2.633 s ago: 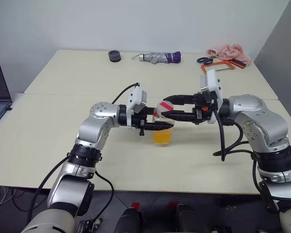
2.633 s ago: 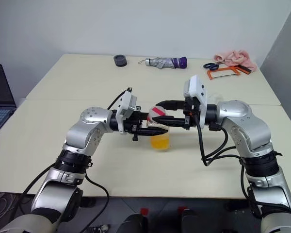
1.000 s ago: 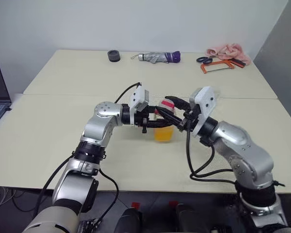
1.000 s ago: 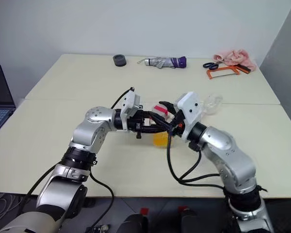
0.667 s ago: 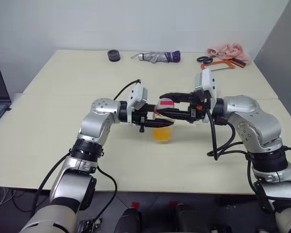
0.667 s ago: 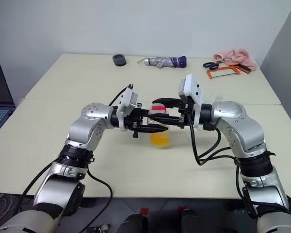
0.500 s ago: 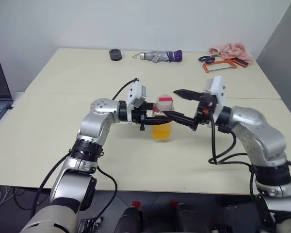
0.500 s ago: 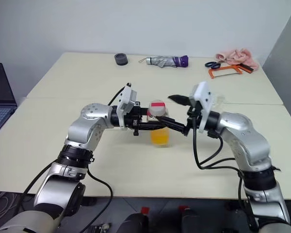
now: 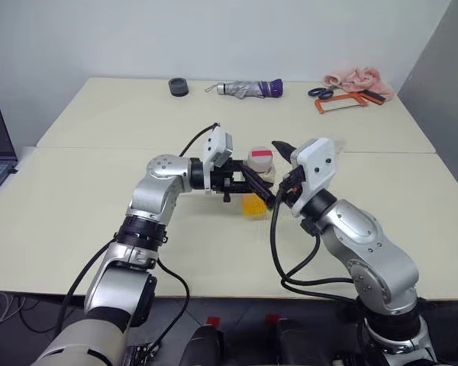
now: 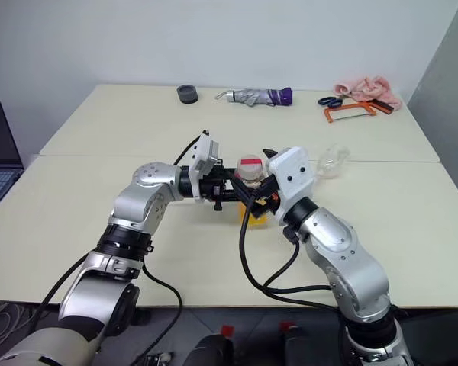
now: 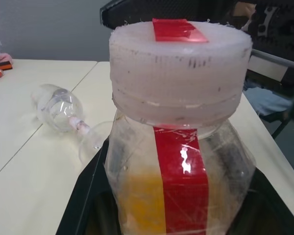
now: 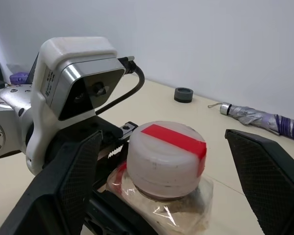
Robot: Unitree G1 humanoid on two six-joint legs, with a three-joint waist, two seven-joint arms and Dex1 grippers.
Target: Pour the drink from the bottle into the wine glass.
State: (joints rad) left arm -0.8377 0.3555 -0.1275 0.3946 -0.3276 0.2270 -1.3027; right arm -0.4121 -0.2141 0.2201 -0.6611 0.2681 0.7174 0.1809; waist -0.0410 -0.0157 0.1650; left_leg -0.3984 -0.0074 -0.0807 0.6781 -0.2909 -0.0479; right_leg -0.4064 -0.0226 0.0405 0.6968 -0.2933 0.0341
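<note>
Nearest us, our right arm bends up from the table's near edge, its right gripper (image 12: 161, 161) level with the pink-and-white cap (image 12: 165, 152), fingers spread wide on either side of it, touching nothing. Our left arm reaches level across, its left gripper (image 9: 248, 183) pinching the small clear plastic bottle (image 11: 179, 166) with red label strip upright over mid-table, orange-yellow drink (image 11: 139, 205) inside. Beyond, toward the right edge, the clear stemmed wine glass (image 11: 63, 110) lies on its side.

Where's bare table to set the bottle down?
Bare table left of the left arm, and the near strip right of the right arm. Crowded mid-table: bottle, both grippers, the wine glass lying on its side. Back edge holds clutter.
</note>
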